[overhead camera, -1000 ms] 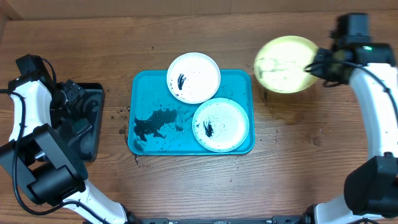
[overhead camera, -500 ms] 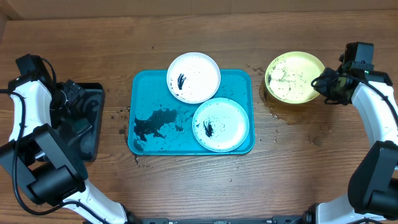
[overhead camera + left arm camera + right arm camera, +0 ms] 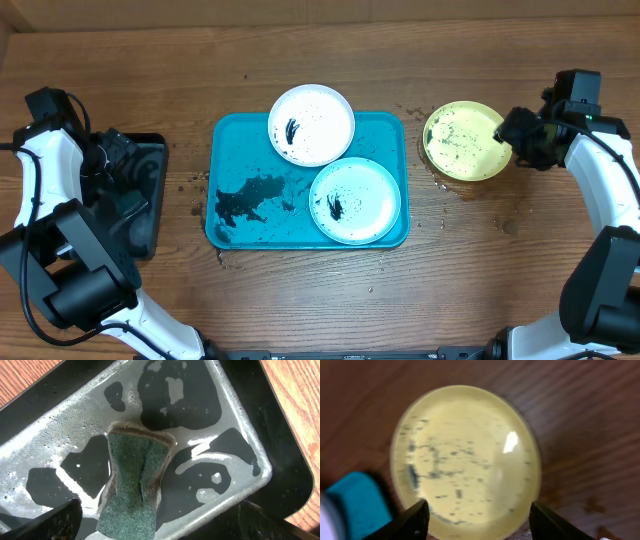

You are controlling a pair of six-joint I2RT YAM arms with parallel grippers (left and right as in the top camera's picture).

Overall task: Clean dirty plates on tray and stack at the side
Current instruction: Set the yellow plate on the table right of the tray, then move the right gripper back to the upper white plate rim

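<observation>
The pale yellow-green plate [image 3: 462, 140] [image 3: 465, 460] lies flat on the wood to the right of the turquoise tray [image 3: 250, 140], speckled with black. My right gripper [image 3: 512, 130] [image 3: 480, 522] is open at the plate's right rim, its fingers apart and holding nothing. The white plate [image 3: 311, 124] overlaps the tray's far rim. The light blue plate [image 3: 355, 200] sits in the tray's near right; both carry black smears. My left gripper [image 3: 112, 152] [image 3: 160, 527] hangs open over a green sponge [image 3: 132, 480] without touching it.
The sponge lies in soapy water in a black tray [image 3: 135, 195] [image 3: 240, 435] at the left. A black smear [image 3: 245, 200] covers the turquoise tray's left floor. Dark wet spots dot the wood around the yellow-green plate. A corner of the turquoise tray [image 3: 350, 505] shows in the right wrist view.
The yellow-green plate came down from a raised tilt to lie flat on the table. My right gripper opened and let it go. The left arm stayed still.
</observation>
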